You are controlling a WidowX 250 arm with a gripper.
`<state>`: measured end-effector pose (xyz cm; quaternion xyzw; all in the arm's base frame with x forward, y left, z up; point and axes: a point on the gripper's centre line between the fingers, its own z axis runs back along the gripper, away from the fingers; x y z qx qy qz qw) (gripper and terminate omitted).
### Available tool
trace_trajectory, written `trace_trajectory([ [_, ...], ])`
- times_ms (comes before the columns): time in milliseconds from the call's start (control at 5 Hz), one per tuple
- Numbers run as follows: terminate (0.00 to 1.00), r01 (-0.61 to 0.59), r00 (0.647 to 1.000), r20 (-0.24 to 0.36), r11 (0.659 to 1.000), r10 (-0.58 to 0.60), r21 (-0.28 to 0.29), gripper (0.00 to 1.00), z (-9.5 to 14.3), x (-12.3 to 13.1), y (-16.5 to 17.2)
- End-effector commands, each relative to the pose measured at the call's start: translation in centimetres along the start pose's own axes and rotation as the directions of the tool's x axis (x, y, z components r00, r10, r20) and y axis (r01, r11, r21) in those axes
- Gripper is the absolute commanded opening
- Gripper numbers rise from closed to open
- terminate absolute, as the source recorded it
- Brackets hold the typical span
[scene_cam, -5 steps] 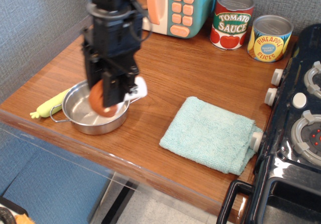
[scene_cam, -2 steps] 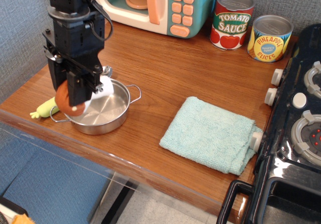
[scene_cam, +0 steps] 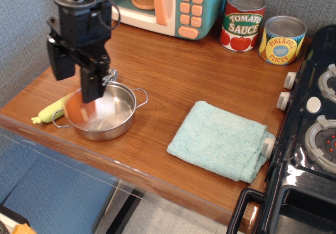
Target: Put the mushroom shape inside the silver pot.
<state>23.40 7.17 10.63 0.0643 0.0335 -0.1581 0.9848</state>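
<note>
The silver pot stands near the front left edge of the wooden counter. The mushroom shape shows as a blurred reddish-brown blob in the left part of the pot, free of the fingers. My black gripper hangs just above the pot's left side. Its jaws stand spread apart with nothing between them.
A yellow-green plush vegetable lies against the pot's left. A light blue towel lies to the right. A toy microwave, a tomato sauce can and a pineapple can stand at the back. A black stove is at right.
The gripper moved left over the pot with the mushroom, then opened. The mushroom left the fingers and dropped into the pot's left part.
</note>
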Motion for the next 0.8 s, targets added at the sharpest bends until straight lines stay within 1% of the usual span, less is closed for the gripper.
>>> trace_trajectory([
  [0,0.0,0.072,0.995,0.067,0.995,-0.076,0.062,1.0,3.6,1.4,-1.74],
  [200,0.0,-0.004,0.997,0.081,0.996,-0.003,0.09,1.0,3.8,1.35,-2.33],
  [400,0.0,-0.004,0.997,0.081,0.996,-0.003,0.09,1.0,3.8,1.35,-2.33],
  [600,1.0,-0.004,0.997,0.081,0.996,-0.003,0.09,1.0,3.8,1.35,-2.33],
])
